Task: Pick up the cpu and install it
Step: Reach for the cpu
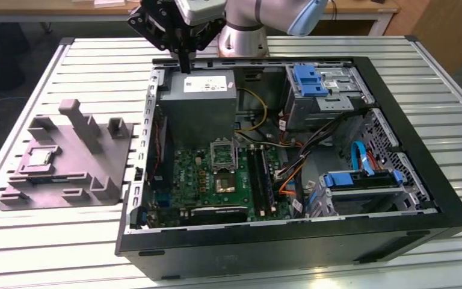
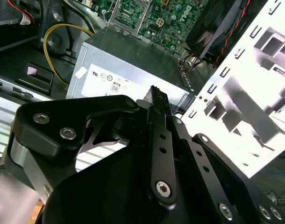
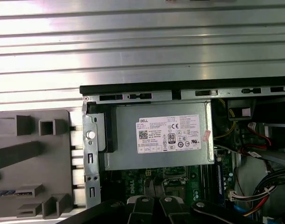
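Note:
The cpu (image 1: pixel 38 158), a small silvery square chip, lies in a recess of the grey holder block (image 1: pixel 67 159) on the exterior view's left, outside the computer case. My gripper (image 1: pixel 184 66) hangs over the case's far edge, above the grey power-supply box (image 1: pixel 199 105), well away from the cpu. Its black fingers (image 2: pixel 157 95) are pressed together with nothing between them, and the second wrist view shows them over the power supply (image 3: pixel 159 140). The silvery socket frame (image 1: pixel 223 154) sits on the green board (image 1: pixel 203 180) inside the case.
The open black case (image 1: pixel 391 120) holds drive cages with blue tabs (image 1: pixel 310 81), loose cables (image 1: pixel 327 141) and a dark memory stick (image 1: pixel 261 174). It stands on a slatted metal table (image 1: pixel 55 241). The arm's base (image 1: pixel 243 39) stands behind the case.

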